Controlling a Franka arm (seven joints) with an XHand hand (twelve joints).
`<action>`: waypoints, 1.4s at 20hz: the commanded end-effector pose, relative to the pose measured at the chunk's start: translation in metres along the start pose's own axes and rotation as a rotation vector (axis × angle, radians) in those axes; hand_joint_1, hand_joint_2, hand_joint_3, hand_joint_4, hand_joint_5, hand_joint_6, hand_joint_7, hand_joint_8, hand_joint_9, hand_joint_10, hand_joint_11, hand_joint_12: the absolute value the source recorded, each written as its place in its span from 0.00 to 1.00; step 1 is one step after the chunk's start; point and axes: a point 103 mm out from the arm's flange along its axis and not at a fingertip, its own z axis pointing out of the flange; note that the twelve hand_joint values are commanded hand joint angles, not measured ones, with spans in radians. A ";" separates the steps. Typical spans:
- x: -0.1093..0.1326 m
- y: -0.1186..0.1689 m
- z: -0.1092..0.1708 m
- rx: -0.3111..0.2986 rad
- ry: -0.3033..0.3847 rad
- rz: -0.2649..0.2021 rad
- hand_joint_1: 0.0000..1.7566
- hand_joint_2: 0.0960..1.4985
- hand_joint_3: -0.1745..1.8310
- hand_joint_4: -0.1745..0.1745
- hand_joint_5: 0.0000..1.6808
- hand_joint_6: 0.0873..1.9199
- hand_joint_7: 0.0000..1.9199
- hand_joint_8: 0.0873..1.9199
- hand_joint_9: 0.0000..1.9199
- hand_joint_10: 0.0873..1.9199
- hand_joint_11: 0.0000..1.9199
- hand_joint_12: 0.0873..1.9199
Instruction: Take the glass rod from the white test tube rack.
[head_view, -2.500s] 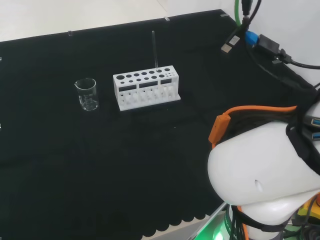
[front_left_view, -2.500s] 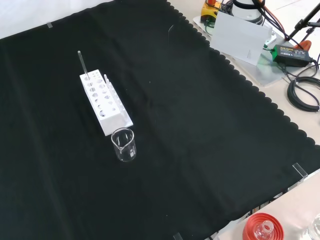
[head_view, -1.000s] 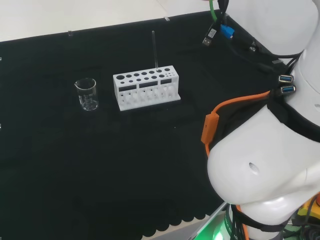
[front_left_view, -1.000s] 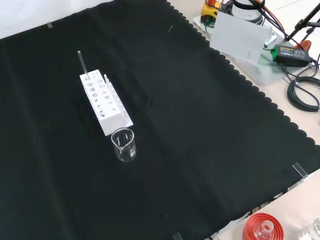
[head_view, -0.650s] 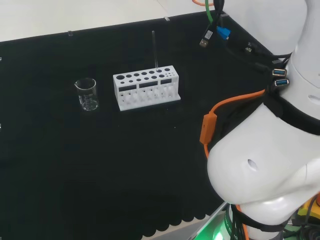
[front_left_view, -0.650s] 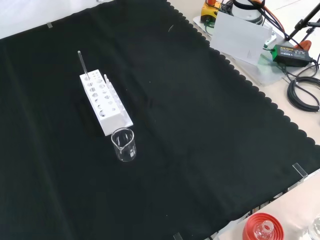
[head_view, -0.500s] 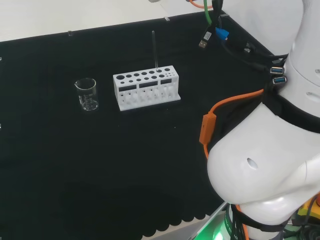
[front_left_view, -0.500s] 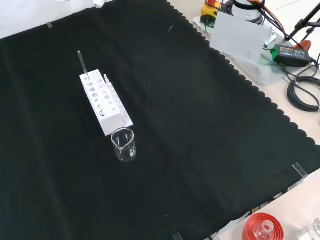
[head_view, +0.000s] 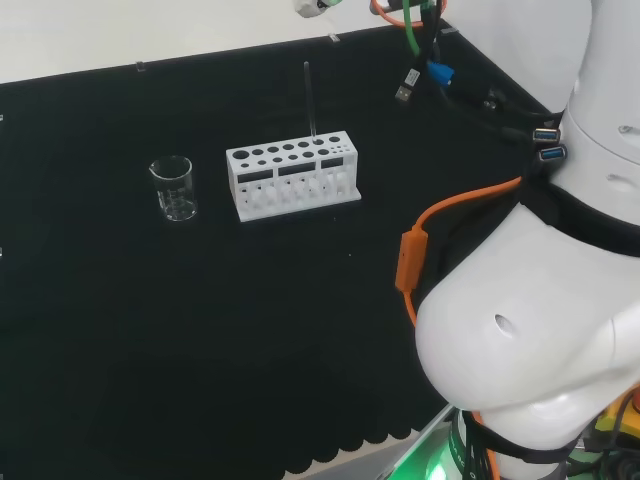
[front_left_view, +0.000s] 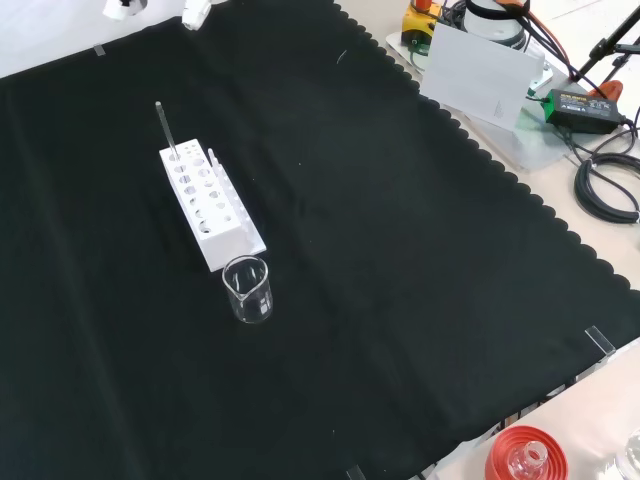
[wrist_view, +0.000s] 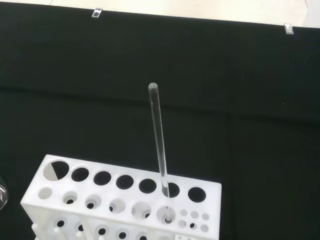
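- Since the picture half a second back, white tips of my robot hand (front_left_view: 193, 14) have come further in at the top edge of the front view, and a white part (head_view: 318, 5) has come into the top of the head view; my arm's white links on the head view's right have also risen and turned.
- Nothing on the black-cloth desk (front_left_view: 400, 250) has shifted across the earlier pictures: rack, rod and beaker stand where they did.
- Approach is the step in hand, as I judge it; I have not reached the rod.
- So little of my robot hand shows that I cannot tell whether its fingers are apart or together.
- The thin clear glass rod (wrist_view: 159, 140) stands nearly upright in a hole of the rack's back row, near one end, its rounded top well above the rack.
- The white test tube rack (head_view: 292, 177) with rows of round holes sits mid-cloth; in the front view the rod (front_left_view: 165, 128) rises from its far end.
- A small clear glass beaker (front_left_view: 247, 289) stands just beside the rack's near end in the front view, apart from the rod.
- Next, I judge, I must come down over the rod's upper part, close on it, and lift straight up so the rack stays put.
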 end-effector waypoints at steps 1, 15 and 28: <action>0.009 0.030 0.028 0.083 -0.033 -0.013 0.34 0.57 0.16 0.43 0.28 0.04 0.33 0.38 0.46 0.33 0.46 0.61; -0.004 0.038 0.065 0.074 0.032 -0.019 0.34 0.57 0.17 0.43 0.28 0.05 0.33 0.38 0.46 0.33 0.46 0.61; 0.000 0.046 0.090 0.137 0.032 -0.005 0.33 0.56 0.18 0.42 0.26 0.11 0.33 0.39 0.47 0.33 0.46 0.61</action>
